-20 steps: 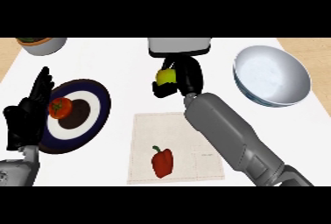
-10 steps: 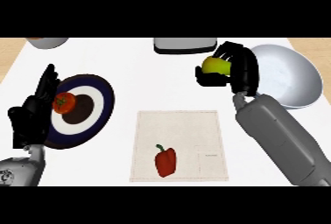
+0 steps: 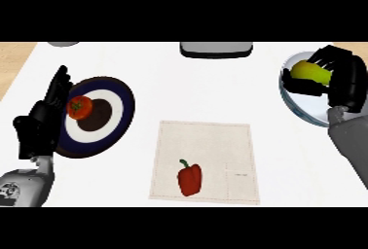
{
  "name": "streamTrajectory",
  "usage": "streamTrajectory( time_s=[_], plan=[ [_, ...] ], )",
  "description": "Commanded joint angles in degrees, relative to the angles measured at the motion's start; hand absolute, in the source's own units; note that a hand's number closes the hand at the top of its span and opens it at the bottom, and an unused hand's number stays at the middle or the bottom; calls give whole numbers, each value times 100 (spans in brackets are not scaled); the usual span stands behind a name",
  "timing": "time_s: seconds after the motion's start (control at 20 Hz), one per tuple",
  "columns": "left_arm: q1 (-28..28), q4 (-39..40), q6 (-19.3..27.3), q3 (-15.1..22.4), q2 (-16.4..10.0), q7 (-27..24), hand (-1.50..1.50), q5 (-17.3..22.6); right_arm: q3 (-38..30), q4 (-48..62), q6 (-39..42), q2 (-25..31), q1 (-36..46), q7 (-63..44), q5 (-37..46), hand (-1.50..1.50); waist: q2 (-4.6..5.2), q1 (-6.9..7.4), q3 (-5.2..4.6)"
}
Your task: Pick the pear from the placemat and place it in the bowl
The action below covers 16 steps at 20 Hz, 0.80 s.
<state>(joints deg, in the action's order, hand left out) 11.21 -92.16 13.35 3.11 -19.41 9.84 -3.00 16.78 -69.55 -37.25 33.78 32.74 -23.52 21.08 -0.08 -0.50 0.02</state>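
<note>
The yellow-green pear [image 3: 310, 71] is held in my right hand [image 3: 343, 82], whose fingers curl round it. Hand and pear hang over the white bowl [image 3: 298, 104] at the right edge of the counter. The beige placemat [image 3: 215, 146] lies in the middle, with a red bell pepper [image 3: 190, 178] on its lower left part. My left hand [image 3: 42, 119] rests open at the far left, fingers up, beside the dark plate.
A dark blue and white plate [image 3: 108, 92] with a red tomato [image 3: 78, 107] on it sits at the left. A grey box-like object [image 3: 215, 49] stands at the back centre. Another round object [image 3: 63, 44] peeks in at the back left.
My right hand has carried the pear rightwards from above the placemat's far edge to over the bowl. The left hand has stayed put.
</note>
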Motion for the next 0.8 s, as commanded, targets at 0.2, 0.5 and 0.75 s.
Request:
streamTrajectory(
  time_s=[0.2,0.5,0.75],
  plan=[
    [405,443,-55,52,262,-188,0,-100,-485,2315,-359,30,495,1071,589,150,59,147,3],
    [470,470,-150,-95,165,-204,0,-108,-1479,3825,-32,83,875,2732,-363,150,105,229,16],
    [451,7,-268,-15,108,119,0,-64,-1894,4626,803,0,1125,3167,-806,-150,124,381,29]
  ],
)
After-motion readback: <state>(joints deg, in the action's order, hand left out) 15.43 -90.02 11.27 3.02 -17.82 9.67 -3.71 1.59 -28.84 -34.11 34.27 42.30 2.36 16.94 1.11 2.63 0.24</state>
